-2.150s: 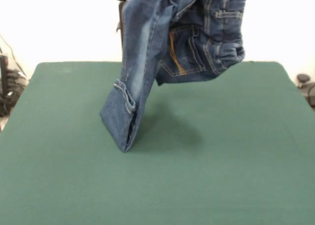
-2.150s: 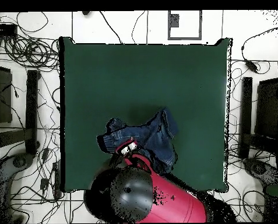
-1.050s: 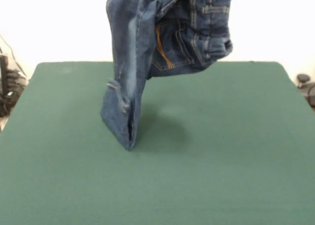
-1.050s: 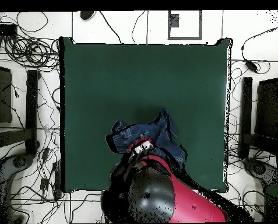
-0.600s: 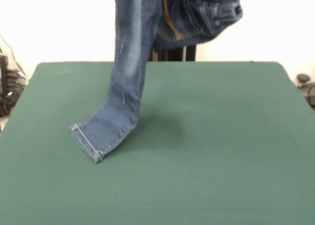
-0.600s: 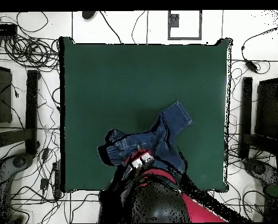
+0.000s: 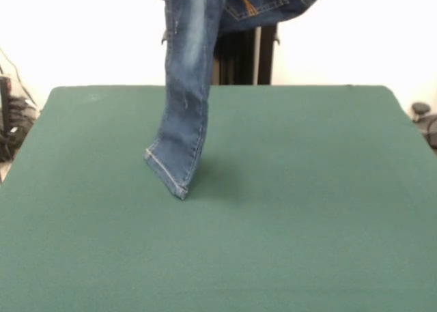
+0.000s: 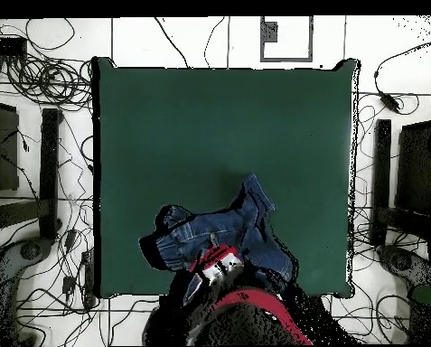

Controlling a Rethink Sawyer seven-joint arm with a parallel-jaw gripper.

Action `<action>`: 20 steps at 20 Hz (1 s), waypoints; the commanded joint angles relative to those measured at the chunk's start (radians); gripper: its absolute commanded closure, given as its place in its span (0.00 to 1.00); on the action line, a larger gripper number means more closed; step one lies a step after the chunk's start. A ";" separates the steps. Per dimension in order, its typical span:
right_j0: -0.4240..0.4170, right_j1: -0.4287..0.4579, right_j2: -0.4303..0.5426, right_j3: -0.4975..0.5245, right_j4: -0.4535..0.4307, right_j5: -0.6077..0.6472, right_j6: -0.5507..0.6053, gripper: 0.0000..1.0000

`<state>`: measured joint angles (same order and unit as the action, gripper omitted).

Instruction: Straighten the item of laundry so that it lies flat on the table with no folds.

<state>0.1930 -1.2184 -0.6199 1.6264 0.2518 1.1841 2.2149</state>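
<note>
The claw (image 8: 220, 262) pinches the jeans (image 7: 188, 100) and holds them high, near the table's (image 7: 328, 209) robot-side edge. One leg hangs down, its hem just touching the table. The hem lay flatter a moment ago, so the jeans went up. Nothing is flat yet.

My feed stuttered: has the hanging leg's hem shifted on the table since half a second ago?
Yes. In the front view the hem of the jeans has swung toward the picture's right and hangs more upright, farther from the table's left edge.
</note>
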 commanded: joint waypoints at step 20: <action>-0.366 -0.007 0.170 -0.008 0.051 0.164 -0.231 1.00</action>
<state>-0.0611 -1.2234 -0.5912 1.6357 0.2583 1.1886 2.2149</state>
